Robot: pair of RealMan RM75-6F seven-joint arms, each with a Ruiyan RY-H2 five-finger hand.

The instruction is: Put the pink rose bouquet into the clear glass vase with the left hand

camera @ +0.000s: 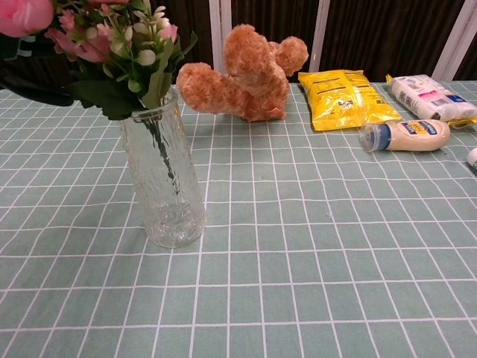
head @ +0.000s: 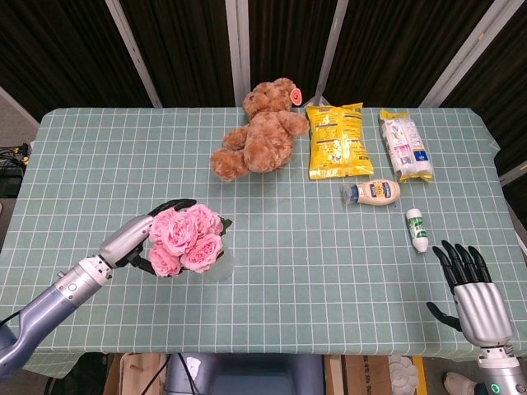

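Note:
The pink rose bouquet point(head: 185, 239) stands in the clear glass vase point(camera: 164, 186), its stems reaching down toward the vase bottom and its blooms leaning left over the rim point(camera: 112, 45). From above, only a sliver of the vase point(head: 221, 267) shows under the flowers. My left hand point(head: 128, 239) sits just left of the blooms, its dark fingers point(head: 170, 205) spread apart around them; no grip shows. In the chest view those fingers point(camera: 33, 83) appear dark at the left edge. My right hand point(head: 473, 292) hangs open above the table's front right corner, holding nothing.
A brown teddy bear point(head: 259, 132) lies at the back centre. To its right are a yellow snack bag point(head: 338, 140), a white packet point(head: 405, 146), a mayonnaise bottle point(head: 372, 192) and a small white tube point(head: 418, 230). The green checked tablecloth point(head: 313, 271) covers the table.

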